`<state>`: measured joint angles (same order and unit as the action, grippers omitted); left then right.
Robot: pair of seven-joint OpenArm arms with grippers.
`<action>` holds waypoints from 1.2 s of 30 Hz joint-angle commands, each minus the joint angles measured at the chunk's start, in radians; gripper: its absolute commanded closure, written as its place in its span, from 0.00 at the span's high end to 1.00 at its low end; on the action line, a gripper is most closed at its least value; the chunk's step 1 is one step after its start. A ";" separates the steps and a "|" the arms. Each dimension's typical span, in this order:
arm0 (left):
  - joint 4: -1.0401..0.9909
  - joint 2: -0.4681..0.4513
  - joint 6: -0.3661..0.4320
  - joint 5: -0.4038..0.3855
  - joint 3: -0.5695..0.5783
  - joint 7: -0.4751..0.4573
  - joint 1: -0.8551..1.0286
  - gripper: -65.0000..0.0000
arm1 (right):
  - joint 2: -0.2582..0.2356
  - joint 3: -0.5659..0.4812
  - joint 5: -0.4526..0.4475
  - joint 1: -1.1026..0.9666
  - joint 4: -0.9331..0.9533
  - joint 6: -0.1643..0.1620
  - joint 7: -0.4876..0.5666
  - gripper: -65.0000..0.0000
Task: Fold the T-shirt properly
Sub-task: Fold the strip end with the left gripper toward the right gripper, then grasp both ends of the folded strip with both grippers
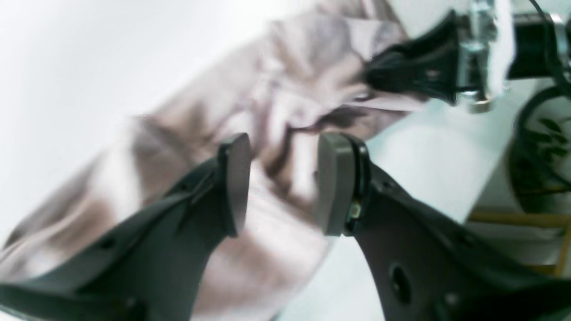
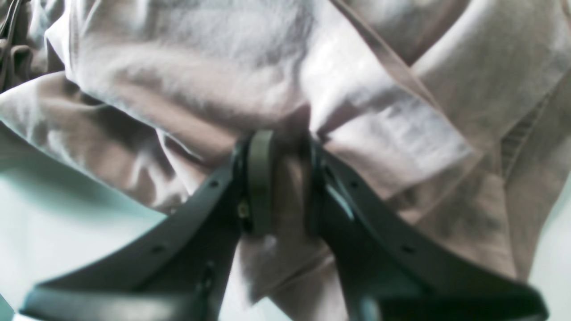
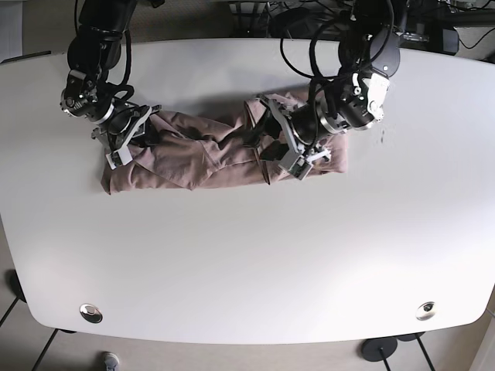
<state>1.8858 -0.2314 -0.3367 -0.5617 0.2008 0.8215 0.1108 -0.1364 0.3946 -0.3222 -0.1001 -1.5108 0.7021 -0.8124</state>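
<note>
A mauve T-shirt lies crumpled in a long band across the back half of the white table. My right gripper is at the shirt's left end. In the right wrist view it is shut on a bunched fold of the T-shirt. My left gripper is over the shirt's right part. In the left wrist view it is open, its pads apart well above the wrinkled T-shirt, gripping nothing. The right gripper also shows there, pinching cloth.
The table's front half is bare white surface with round metal fittings near the front corners. Cables hang at the back edge. The table's edge and a plant show at the right of the left wrist view.
</note>
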 commanded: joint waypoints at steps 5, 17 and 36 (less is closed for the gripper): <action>0.034 -0.118 -0.049 0.002 -0.153 -0.054 0.171 0.36 | -0.013 0.025 0.011 0.001 -0.009 -0.004 -0.017 0.16; -0.260 -0.121 -0.115 0.148 -0.200 -0.107 0.145 0.35 | -0.038 0.028 0.011 -0.013 -0.007 -0.004 -0.017 0.16; -0.084 -0.078 -0.187 0.142 -0.300 -0.106 0.109 0.35 | -0.041 0.344 -0.306 0.041 -0.164 -0.004 -0.285 0.66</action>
<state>1.7855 -0.2913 -0.5285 -0.4091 -0.0990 0.7403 0.2298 -0.1699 0.7540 -0.6086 -0.0719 -1.6581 0.6895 -1.1183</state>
